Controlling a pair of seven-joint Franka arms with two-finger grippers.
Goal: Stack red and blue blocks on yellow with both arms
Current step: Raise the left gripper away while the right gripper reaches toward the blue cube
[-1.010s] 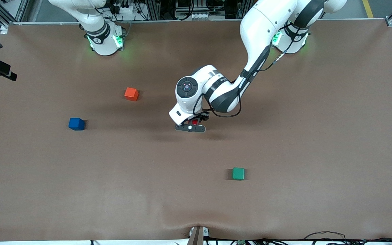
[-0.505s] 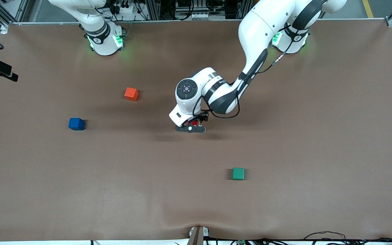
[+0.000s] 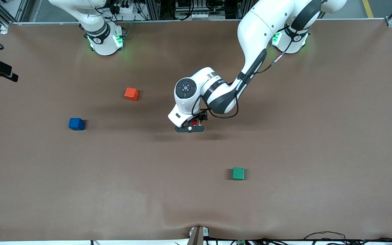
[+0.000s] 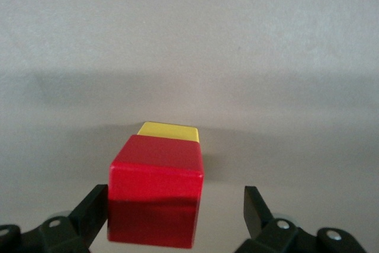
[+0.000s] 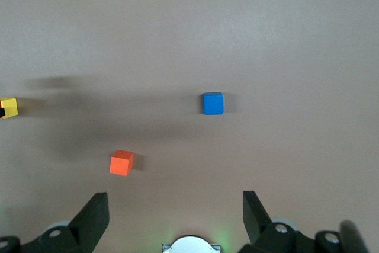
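The small matte red cube (image 4: pixel 156 197) sits on the small matte yellow cube (image 4: pixel 169 131), between the jaws of the left gripper (image 4: pixel 176 208). These jaws stand wide apart; one finger is at the cube's side, the other clearly off it, so nothing is held. I judge the first half done. The deep blue cube (image 3: pixel 76 124) lies alone on the brown table (image 3: pixel 318 136).

The right gripper (image 5: pixel 176 214) waits, spread wide and empty, high over the table. Both wrist views show the yellow cube; in the front view the wrist hides it.

Even overhead light, soft shadows on the table (image 3: pixel 284 143), all views sharp.
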